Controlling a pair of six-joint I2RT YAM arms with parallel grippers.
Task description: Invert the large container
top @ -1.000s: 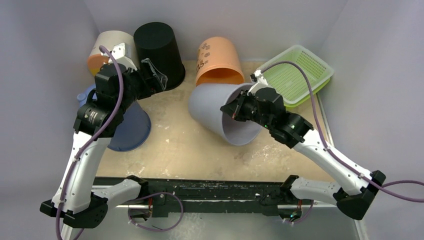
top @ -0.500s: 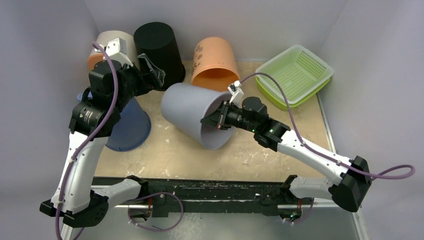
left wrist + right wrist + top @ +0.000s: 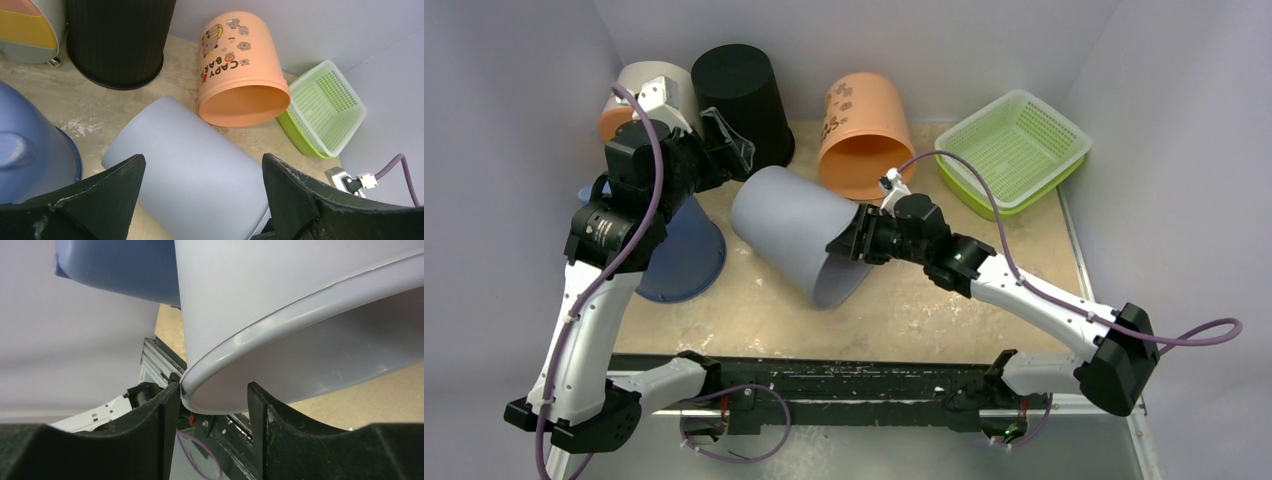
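The large container, pale grey, lies tilted on its side near the middle of the surface. Its closed base points far-left and its open mouth faces near-right. The right gripper is half open at the rim on the right side of the mouth. In the right wrist view one of the fingers sits outside the wall and the other inside, with the rim between them.

The left gripper hangs above the far-left end of the container, spread wide and empty.

Just beyond the container an orange bucket lies on its side, its mouth facing near. An upturned black bin stands at the far left, with a grey and orange bin beside it. A blue tub sits upside down to the left of the container. A green basket rests at the far right.
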